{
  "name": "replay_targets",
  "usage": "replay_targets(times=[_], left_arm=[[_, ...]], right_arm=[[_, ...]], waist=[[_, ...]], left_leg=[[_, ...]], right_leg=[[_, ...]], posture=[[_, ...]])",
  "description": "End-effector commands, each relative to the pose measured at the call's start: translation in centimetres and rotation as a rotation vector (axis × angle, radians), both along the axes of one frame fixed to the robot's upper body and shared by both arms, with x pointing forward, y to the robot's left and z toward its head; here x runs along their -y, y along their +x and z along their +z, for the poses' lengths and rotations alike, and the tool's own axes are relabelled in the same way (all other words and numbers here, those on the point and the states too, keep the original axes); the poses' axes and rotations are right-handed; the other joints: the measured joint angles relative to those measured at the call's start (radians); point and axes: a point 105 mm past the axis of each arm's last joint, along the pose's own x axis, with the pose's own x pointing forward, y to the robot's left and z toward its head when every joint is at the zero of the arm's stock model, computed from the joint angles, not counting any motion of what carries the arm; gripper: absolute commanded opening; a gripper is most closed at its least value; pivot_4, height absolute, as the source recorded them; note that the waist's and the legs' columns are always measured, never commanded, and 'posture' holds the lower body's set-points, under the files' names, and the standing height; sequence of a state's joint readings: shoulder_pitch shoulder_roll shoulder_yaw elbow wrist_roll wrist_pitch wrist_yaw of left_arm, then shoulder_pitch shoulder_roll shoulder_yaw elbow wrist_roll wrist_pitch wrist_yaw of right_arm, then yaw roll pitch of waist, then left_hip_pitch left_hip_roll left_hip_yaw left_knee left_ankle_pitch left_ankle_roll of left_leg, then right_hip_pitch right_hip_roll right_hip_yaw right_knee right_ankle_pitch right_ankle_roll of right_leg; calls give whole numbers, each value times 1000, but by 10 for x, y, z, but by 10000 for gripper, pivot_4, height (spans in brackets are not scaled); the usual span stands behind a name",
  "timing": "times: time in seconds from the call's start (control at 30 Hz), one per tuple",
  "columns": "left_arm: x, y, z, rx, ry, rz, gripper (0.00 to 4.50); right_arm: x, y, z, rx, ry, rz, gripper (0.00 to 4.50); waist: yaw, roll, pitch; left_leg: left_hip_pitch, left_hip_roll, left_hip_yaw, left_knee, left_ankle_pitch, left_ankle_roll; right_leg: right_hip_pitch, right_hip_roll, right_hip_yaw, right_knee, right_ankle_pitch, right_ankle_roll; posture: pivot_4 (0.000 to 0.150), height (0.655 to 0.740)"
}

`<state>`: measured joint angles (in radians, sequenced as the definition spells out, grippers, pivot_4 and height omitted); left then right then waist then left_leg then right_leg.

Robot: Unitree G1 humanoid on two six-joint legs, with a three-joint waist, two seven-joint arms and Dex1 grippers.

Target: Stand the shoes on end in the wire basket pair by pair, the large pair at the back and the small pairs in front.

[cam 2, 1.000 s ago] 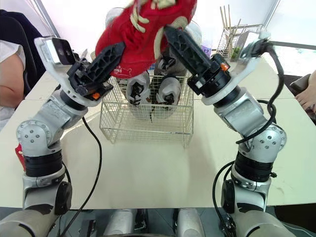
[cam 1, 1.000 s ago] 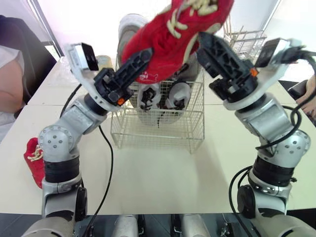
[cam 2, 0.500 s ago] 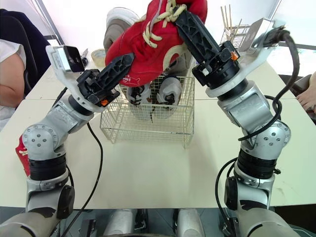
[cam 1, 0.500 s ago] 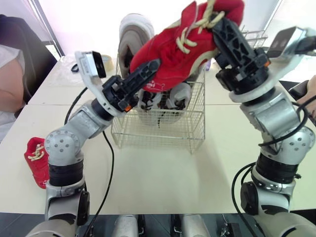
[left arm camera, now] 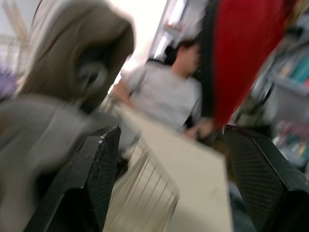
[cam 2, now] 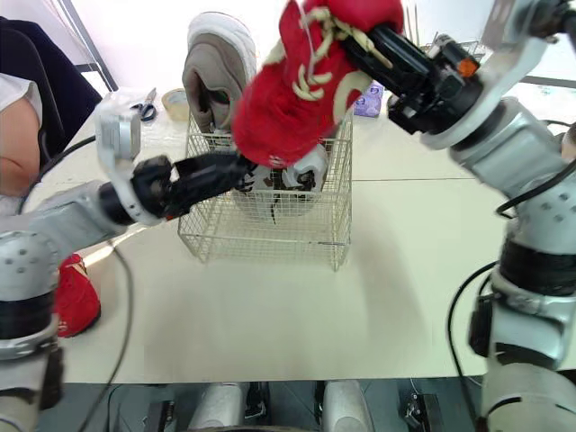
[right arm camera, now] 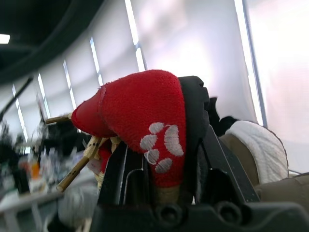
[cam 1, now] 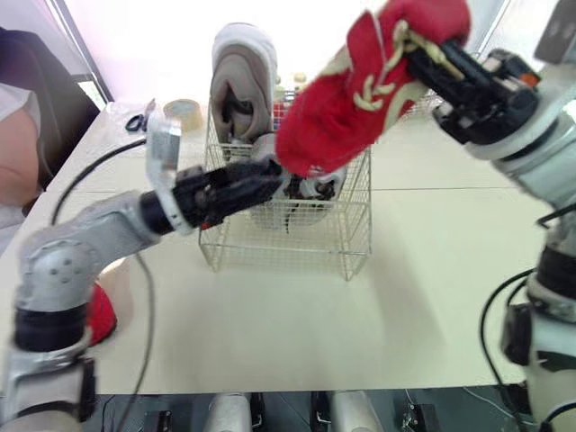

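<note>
A red shoe [cam 1: 351, 99] with cream laces hangs over the wire basket [cam 1: 288, 229], toe pointing down toward the basket's front. My right gripper [cam 2: 373, 45] is shut on its heel end, and the paw-print heel [right arm camera: 145, 116] sits between the fingers. My left gripper [cam 1: 256, 180] is open and apart from the shoe, low at the basket's left front, with a wide gap between its fingers [left arm camera: 104, 159]. In the basket a large beige shoe [cam 1: 238, 76] stands on end at the back, with small grey shoes [cam 1: 315, 184] in front. A second red shoe [cam 2: 76, 292] lies on the table at far left.
A tape roll [cam 1: 184, 112] and scissors [cam 1: 135, 121] lie on the table behind the basket's left side. A person [cam 2: 18, 126] sits at the far left edge. A purple box [cam 2: 367, 99] stands behind the basket on the right.
My left gripper let go of the red shoe, opened and dropped to the basket's left front. My right gripper closed on the shoe and holds it alone, toe tipped down.
</note>
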<state>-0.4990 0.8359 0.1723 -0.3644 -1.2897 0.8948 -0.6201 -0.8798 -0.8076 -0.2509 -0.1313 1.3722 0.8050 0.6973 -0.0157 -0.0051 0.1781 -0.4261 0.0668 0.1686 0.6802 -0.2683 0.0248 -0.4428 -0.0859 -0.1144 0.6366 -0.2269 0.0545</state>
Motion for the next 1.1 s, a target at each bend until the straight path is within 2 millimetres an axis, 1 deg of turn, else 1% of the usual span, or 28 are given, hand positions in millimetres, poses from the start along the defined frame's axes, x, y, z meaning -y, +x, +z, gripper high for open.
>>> replay_targets(times=[0.03,0.17,0.27,0.4,0.5,0.53,0.6,0.77,0.9,0.93,0.97,1.0,1.03,1.07,1.1], left_arm=[[-16,-25,15,88,150,-51,31671],[-24,-44,10,62,271,-86,31671],[-25,-52,8,44,278,-93,31671],[-26,-49,10,38,231,-58,31671],[-27,-47,14,32,189,-47,31671],[-27,-47,14,29,184,-46,31671],[-28,-46,13,23,186,-42,31671],[-29,-46,14,15,168,-43,31671],[-29,-44,12,9,166,-48,31671],[-29,-44,12,7,164,-50,32334],[-29,-43,12,6,159,-52,32334],[-29,-43,12,5,156,-54,32334],[-29,-43,12,5,155,-55,32334],[-29,-43,12,5,155,-56,32334],[-29,-42,13,4,152,-59,32334]], right_arm=[[5,0,-14,46,-213,55,5932],[5,7,-35,47,-351,91,5932],[1,13,-51,47,-398,106,5932],[-4,23,-64,65,-416,88,5932],[-4,33,-84,84,-504,49,5932],[-3,35,-86,84,-505,47,5932],[-3,34,-90,79,-512,60,5932],[-4,29,-108,51,-550,91,5932],[-4,28,-113,19,-510,101,5932],[-4,28,-115,11,-508,104,16225],[-3,29,-118,3,-504,91,19633],[-2,31,-120,-1,-501,78,24608],[-1,33,-120,1,-498,57,30622],[0,34,-121,4,-496,44,34453],[3,35,-118,1,-486,29,39363]], waist=[[1,0,0],[1,2,1],[4,3,2],[5,3,2],[4,3,2],[4,3,2],[3,3,2],[4,3,2],[4,3,2],[4,3,2],[4,3,2],[3,3,2],[3,3,2],[3,3,2],[3,3,2]], left_leg=[[0,0,0,0,0,0],[-1,0,1,0,-1,1],[-1,0,1,0,-1,0],[-2,1,1,0,2,-4],[-2,0,1,0,2,-5],[-2,0,1,0,2,-5],[-2,0,1,0,2,-5],[-1,0,1,0,2,-5],[-1,0,1,0,2,-5],[-1,0,1,0,2,-5],[-1,0,1,0,2,-5],[-1,0,1,0,2,-5],[-1,0,1,0,2,-5],[-1,0,1,0,2,-5],[-1,0,1,0,2,-5]], right_leg=[[0,0,0,-1,0,0],[0,-2,0,-3,-1,-2],[0,-3,0,-4,-1,-2],[0,-3,0,-4,-1,-2],[0,-3,0,-4,0,0],[0,-3,0,-4,0,0],[0,-2,0,-4,0,0],[0,-2,0,-4,0,0],[0,-2,0,-4,0,0],[0,-2,0,-4,0,0],[0,-2,0,-4,0,0],[0,-2,0,-4,0,0],[0,-2,0,-4,0,0],[0,-2,0,-4,0,0],[0,-2,0,-3,0,0]], posture=[[1500,7352],[1500,7352],[1500,7352],[1500,7352],[1500,7352],[1500,7352],[1500,7352],[1500,7352],[1500,7352],[1500,7352],[1500,7352],[1500,7352],[1500,7352],[1500,7352],[1500,7352]])
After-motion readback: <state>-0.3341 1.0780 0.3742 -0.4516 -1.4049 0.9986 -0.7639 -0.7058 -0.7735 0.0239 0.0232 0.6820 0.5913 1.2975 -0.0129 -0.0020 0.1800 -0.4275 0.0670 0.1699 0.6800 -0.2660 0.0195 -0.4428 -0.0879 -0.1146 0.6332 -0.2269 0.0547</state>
